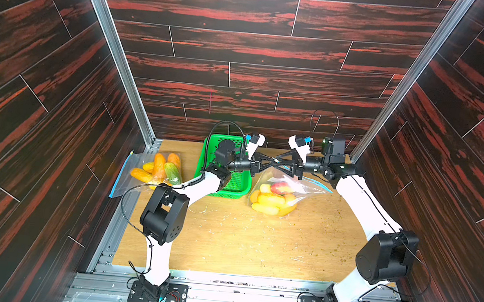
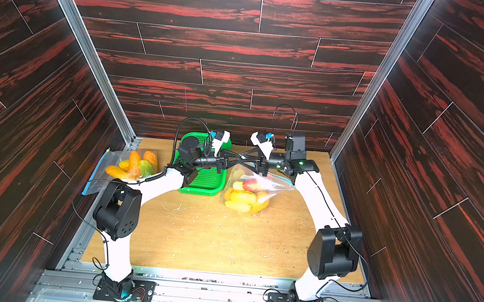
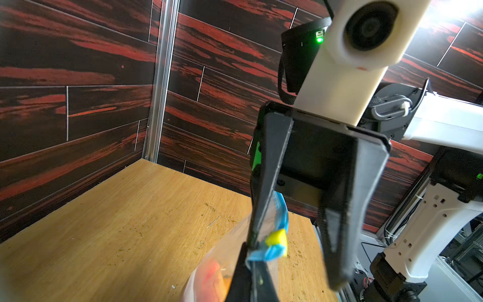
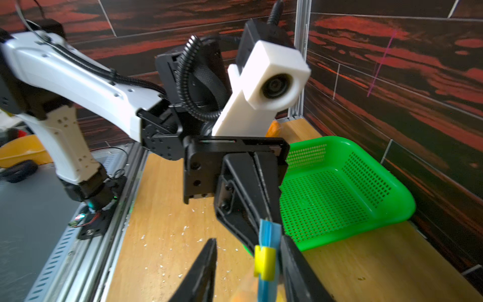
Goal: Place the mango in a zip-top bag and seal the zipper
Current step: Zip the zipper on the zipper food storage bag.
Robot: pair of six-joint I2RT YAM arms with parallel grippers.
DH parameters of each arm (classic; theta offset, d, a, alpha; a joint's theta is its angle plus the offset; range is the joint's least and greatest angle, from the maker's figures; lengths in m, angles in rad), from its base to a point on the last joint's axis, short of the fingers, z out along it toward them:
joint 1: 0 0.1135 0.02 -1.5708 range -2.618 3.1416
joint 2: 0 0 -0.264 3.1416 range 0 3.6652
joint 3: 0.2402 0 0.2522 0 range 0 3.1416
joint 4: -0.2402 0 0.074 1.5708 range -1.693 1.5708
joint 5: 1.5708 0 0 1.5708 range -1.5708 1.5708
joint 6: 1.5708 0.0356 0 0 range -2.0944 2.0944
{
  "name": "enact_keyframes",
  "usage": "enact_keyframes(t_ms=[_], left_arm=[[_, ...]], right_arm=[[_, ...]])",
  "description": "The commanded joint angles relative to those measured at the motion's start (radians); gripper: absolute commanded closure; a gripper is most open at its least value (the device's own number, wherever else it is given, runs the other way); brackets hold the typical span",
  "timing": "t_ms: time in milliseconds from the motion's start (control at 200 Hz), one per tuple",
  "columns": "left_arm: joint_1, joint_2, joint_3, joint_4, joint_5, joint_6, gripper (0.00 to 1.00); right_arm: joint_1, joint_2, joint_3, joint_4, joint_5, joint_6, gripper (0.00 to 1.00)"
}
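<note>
A clear zip-top bag (image 1: 294,187) (image 2: 262,181) lies on the table right of centre, holding several yellow mangoes (image 1: 270,200) (image 2: 242,197) and a reddish one (image 1: 281,188). Its blue zipper strip (image 4: 269,231) is lifted, with a yellow slider (image 4: 265,262) (image 3: 275,239) on it. My left gripper (image 1: 273,160) (image 3: 252,255) is shut on the zipper strip just beside the slider. My right gripper (image 1: 282,163) (image 4: 248,239) faces it, open, its fingers straddling the slider, which sits close against one finger (image 4: 292,258). Through the bag (image 3: 227,235) the fruit shows plainly.
A green mesh basket (image 1: 230,193) (image 4: 339,235) stands just left of the bag, under my left wrist. A second bag of mangoes (image 1: 157,167) (image 2: 136,162) lies at the table's far left edge. Dark walls close in the back and both sides.
</note>
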Motion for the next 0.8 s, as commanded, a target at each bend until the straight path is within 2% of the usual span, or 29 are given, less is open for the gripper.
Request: enact_keyframes(t_ms=[0,120,261,426,551,701,797], left_arm=[[0.000,-0.012,0.029,0.068,0.017,-0.015,1.00],[0.001,-0.012,0.028,0.069,0.021,-0.016,1.00],[0.000,-0.012,0.026,0.069,0.022,-0.015,1.00],[0.001,-0.010,0.027,0.067,0.019,-0.012,1.00],[0.002,-0.016,0.019,0.065,0.012,-0.007,1.00],[0.005,-0.034,0.007,0.016,-0.024,0.031,1.00],[0.008,-0.048,-0.006,-0.021,-0.052,0.059,1.00]], right_arm=[[0.011,-0.001,-0.023,0.059,0.077,0.001,0.69],[0.024,-0.035,-0.086,0.149,0.141,-0.012,0.81],[0.024,-0.047,-0.100,0.180,0.105,0.000,0.90],[0.024,-0.060,-0.103,0.195,0.076,0.016,0.86],[0.023,-0.065,-0.106,0.187,0.077,0.007,1.00],[0.015,-0.077,-0.096,0.141,0.071,-0.012,1.00],[0.004,-0.069,-0.053,0.035,0.055,-0.050,1.00]])
